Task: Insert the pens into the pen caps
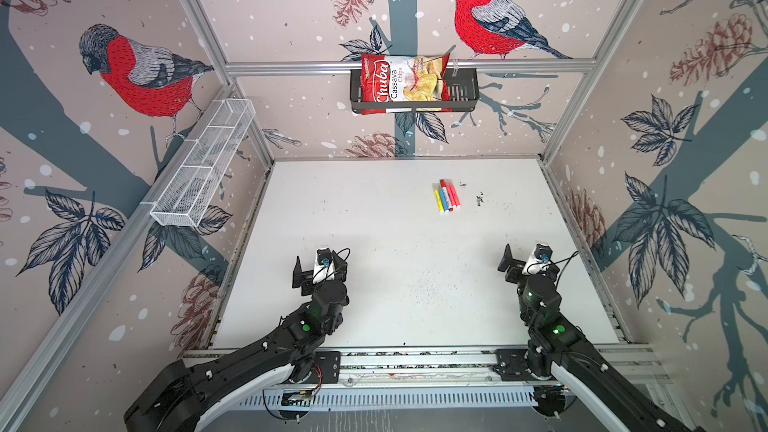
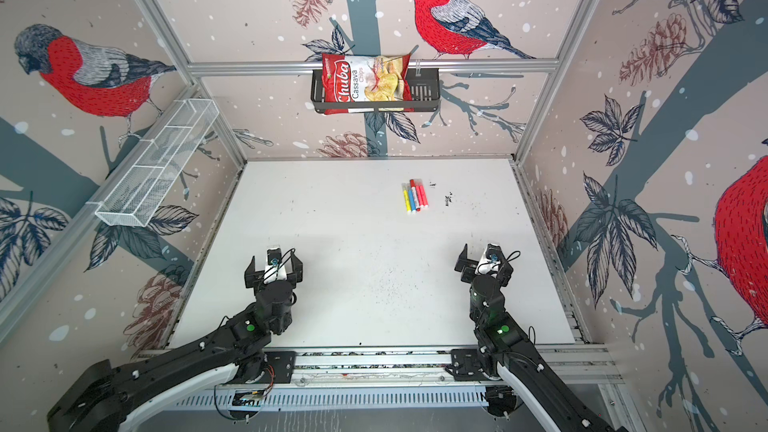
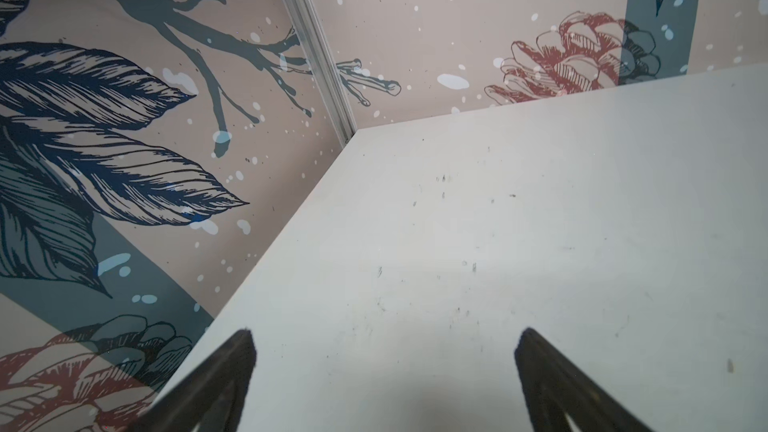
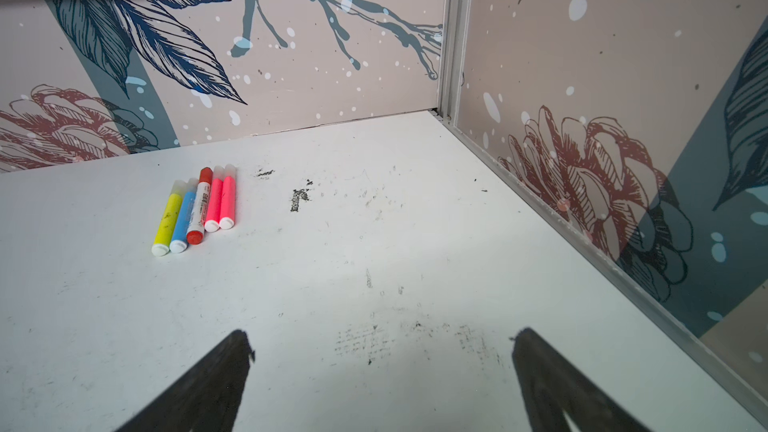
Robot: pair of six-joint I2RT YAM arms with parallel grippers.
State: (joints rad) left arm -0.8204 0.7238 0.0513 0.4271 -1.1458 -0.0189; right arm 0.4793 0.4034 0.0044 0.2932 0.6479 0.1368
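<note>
**Five pens, capped, laid in one row on the table**

Item: pens (image 4: 195, 209), five, lying flat side by side, bodies touching or nearly so, all pointing the same way.
- Order across the row: yellow pen (image 4: 166, 220), blue pen (image 4: 184, 218), white-bodied pen (image 4: 199, 207) with red ends, and two neon pink pens (image 4: 215, 203) (image 4: 227, 201).
- The yellow and blue ones lie a little nearer the robot than the rest.

Fitted parts: pen caps, one on the far end of each pen.
- Four are translucent whitish, as on the yellow pen (image 4: 178, 187) and the outer pink one (image 4: 230, 170).
- The red cap (image 4: 205, 174) sits on the white-bodied pen.
- The near ends of the yellow, blue and pink pens show white plugs.

Location: on the white table (image 1: 353, 222), in its far half and right of centre. Both top views show the row (image 1: 446, 197) (image 2: 414, 200). Dark smudges (image 4: 299, 199) mark the surface just beside it, towards the right wall.

Tools:
- The left gripper (image 3: 386, 334) has its jaws spread wide with nothing between them. It hangs over bare table near the front, well apart from the pens.
- The right gripper (image 4: 383, 334) likewise has its jaws spread wide and holds nothing. It is at the front right and faces the row from a distance.

Surroundings:
- A black basket (image 1: 461, 91) on the back rail holds a chips bag (image 1: 403, 83).
- A white wire basket (image 1: 203, 168) hangs on the left wall.
</note>
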